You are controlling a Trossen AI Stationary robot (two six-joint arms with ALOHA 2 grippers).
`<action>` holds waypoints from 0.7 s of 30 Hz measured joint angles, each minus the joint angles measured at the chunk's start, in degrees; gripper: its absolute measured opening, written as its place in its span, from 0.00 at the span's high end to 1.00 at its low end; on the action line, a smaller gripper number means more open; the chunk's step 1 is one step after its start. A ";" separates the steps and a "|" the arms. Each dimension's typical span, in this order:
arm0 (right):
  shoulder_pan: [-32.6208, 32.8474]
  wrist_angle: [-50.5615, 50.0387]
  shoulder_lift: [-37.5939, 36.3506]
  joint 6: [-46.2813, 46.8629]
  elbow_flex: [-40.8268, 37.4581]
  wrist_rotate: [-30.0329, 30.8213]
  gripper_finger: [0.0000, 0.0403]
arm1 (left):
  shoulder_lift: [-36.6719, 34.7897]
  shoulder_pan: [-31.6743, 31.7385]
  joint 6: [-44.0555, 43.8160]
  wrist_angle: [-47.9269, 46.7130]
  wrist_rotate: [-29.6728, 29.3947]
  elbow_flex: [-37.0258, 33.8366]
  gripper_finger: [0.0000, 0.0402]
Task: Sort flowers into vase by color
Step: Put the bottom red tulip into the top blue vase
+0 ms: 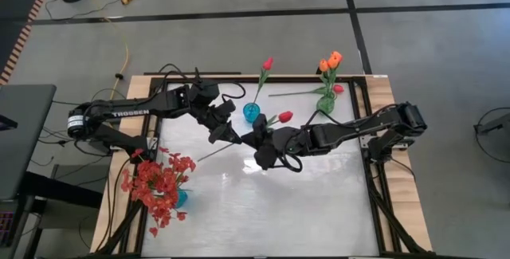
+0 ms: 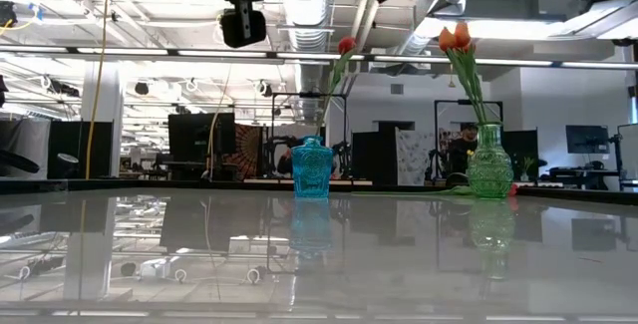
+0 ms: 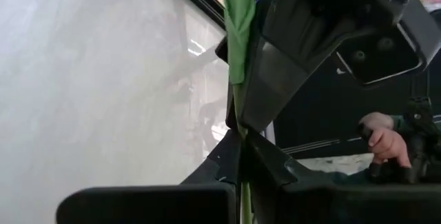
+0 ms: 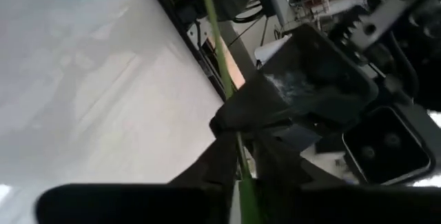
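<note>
Both hands are meeting above the middle of the surface (image 1: 239, 211). The left hand (image 1: 232, 135) is pinching a thin green stem (image 3: 236, 107), its fingers (image 3: 275, 176) clenched on it in the left wrist view. The right hand (image 1: 256, 141) is letting go of the same stem (image 4: 222, 72) just beside it, fingers opening around it. That stem is carrying a red-pink tulip bud (image 1: 284, 117), which is hanging in the air beside the blue vase (image 1: 252, 113). The blue vase is already holding another red-pink tulip (image 1: 268, 63). The green vase (image 1: 326, 103) near the far right corner is holding orange tulips (image 1: 331, 60). A bushy spray of red blossoms (image 1: 159, 183) is standing at the near left edge.
</note>
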 joint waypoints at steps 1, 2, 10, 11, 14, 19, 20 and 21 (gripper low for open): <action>-0.02 0.28 0.00 1.37 0.00 0.08 0.79 | 0.00 0.00 0.22 0.00 -0.02 0.00 1.00; -0.04 0.40 0.00 3.27 -0.02 0.13 0.76 | 0.00 0.06 0.42 -0.02 -0.13 0.00 1.00; 0.39 -0.49 -1.25 22.73 -0.09 0.42 0.51 | -0.07 1.65 3.36 0.49 -2.43 0.00 1.00; 0.39 -1.33 -1.76 25.64 -0.09 0.40 0.49 | -0.07 1.90 4.06 1.23 -3.01 0.00 1.00; 0.93 -5.11 -3.82 34.17 0.00 -1.72 0.43 | 0.00 3.05 5.01 4.81 -7.52 0.11 1.00; 1.88 -13.47 -7.32 44.52 -0.02 -1.36 0.41 | 0.00 5.71 7.20 10.53 -9.59 0.11 1.00; 2.08 -14.92 -7.94 45.67 -0.02 -0.83 0.41 | 0.00 6.35 7.89 11.57 -10.47 0.11 1.00; 2.48 -16.64 -8.62 46.92 -0.02 -0.56 0.41 | 0.00 6.97 8.64 12.65 -11.45 0.11 1.00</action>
